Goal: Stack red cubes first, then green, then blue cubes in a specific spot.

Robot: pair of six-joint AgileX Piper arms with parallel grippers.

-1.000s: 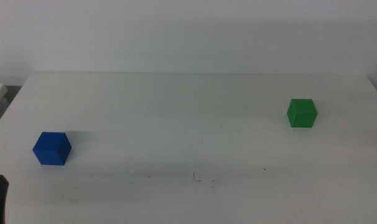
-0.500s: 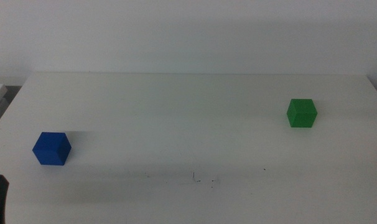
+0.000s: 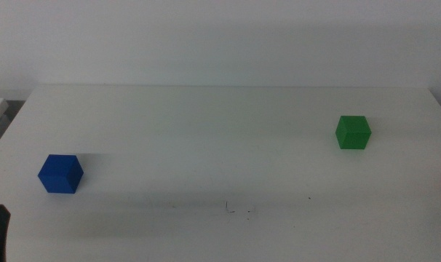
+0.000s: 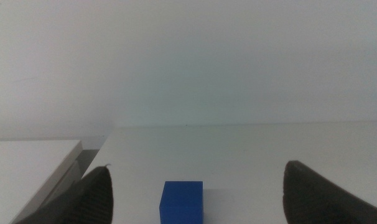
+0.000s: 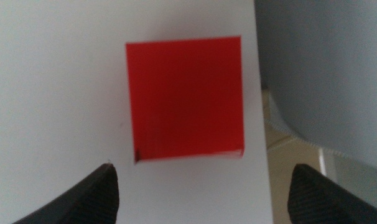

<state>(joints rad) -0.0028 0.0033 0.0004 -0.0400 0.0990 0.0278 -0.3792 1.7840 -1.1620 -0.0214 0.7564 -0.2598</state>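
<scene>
Red matte solid cube [image 5: 185, 99] is sitting on the white surface [image 3: 220, 138] close to its edge, directly beneath the right tool [image 5: 201, 190], whose dark jaws are spread wide and touching nothing. Green matte solid cube [image 3: 352, 132] is resting toward the right side of the surface, well apart from the blue matte solid cube [image 3: 60, 174] on the left. Left tool [image 4: 195, 190] is waiting near that blue cube, jaws spread, gripping nothing.

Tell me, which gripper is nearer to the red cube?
Right. The right gripper, jaws open, hovers directly above the red cube at the table's edge. The left gripper faces the blue cube instead.
</scene>
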